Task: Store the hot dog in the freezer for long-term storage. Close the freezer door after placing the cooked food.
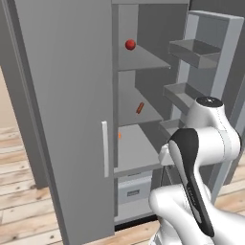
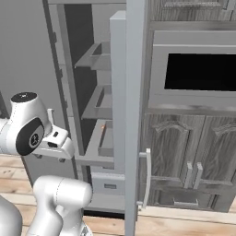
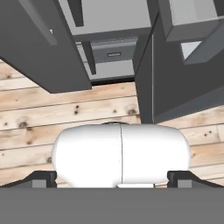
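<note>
The freezer [image 1: 143, 86] stands open ahead, its flat grey shelves stacked above a low drawer [image 1: 134, 190], and the freezer door [image 2: 134, 115] swings out to the right, edge-on in the right base view, with grey bins [image 1: 194, 50] on its inner face and the pale bar handle [image 2: 146, 177] on the near side. The hot dog [image 1: 139, 107] already lies on the middle shelf, near the centre of it, well below the red ball [image 1: 130, 45] on the shelf above. It looks light, stiff enough and smooth, probably prone to rolling; across its middle is the sensible hold. The gripper [image 3: 112, 179] points down at the wooden floor [image 3: 65, 109], the fingertips [image 3: 41, 178] spread wide with nothing between them. The door's dispenser face is hidden, and an orange speck [image 1: 119, 135] at the lower shelf's left edge is too small to identify.
</note>
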